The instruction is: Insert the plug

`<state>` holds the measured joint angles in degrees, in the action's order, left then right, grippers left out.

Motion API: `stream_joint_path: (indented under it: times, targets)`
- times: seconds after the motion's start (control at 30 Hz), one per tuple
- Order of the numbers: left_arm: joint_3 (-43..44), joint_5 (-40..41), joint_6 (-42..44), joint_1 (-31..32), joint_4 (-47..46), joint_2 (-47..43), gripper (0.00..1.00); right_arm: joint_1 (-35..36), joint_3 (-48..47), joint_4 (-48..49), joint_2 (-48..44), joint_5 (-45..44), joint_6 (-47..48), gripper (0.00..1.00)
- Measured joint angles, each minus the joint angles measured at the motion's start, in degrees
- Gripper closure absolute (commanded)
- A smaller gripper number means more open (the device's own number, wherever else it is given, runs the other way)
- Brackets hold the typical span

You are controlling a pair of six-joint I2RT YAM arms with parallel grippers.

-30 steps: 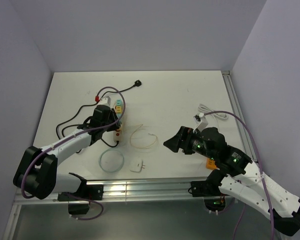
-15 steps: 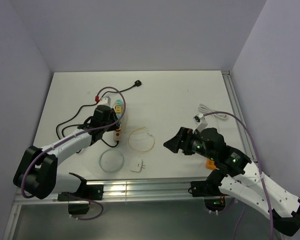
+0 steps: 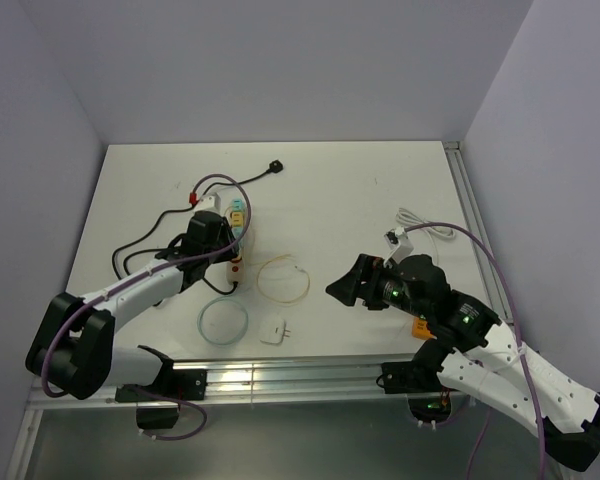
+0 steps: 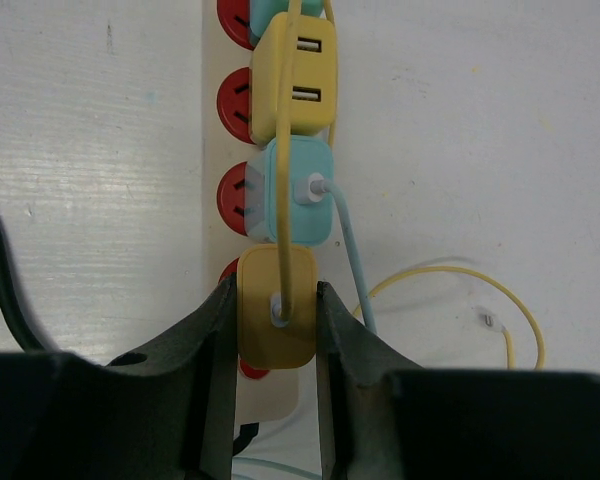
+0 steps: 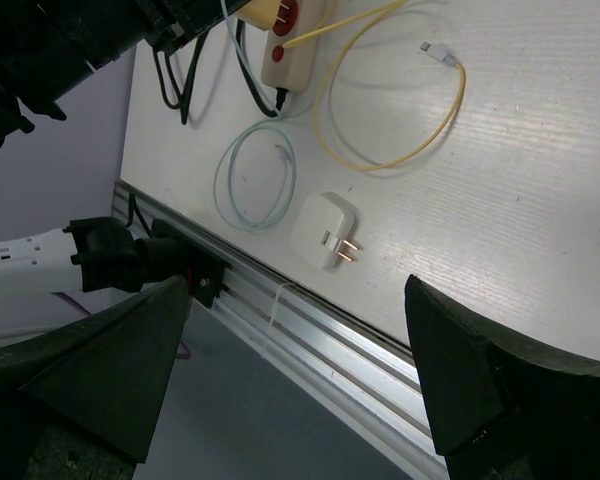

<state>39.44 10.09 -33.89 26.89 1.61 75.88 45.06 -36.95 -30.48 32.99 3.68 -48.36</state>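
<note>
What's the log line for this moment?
left end effector: shut on yellow plug, on power strip | right end effector: open, holding nothing | white plug: lying loose on table

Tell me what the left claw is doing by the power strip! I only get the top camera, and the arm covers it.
Observer: The left wrist camera shows the left gripper clamped on a yellow plug, squeezing it from both sides.
Operator: Is anything plugged in next to it?
Observer: Yes, a teal plug with a teal cable sits in the next spot along the power strip.
Operator: And the other claw?
Observer: The right wrist camera shows the right gripper wide open, with nothing held between its fingers.
</note>
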Motion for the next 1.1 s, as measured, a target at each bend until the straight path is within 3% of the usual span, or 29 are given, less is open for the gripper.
stream_joint_path:
  times: [0.6,1.1]
  targets:
    - [-2.1,1.7,0.0,1.0,-3.1,-0.1,1.0,0.0,0.0,0.0,-0.1,0.3,0.0,0.05]
    - [2.7,15.3,-4.9,8.8,2.2,4.8,1.0,0.0,0.9,0.2,-0.6,0.6,-0.1,0.05]
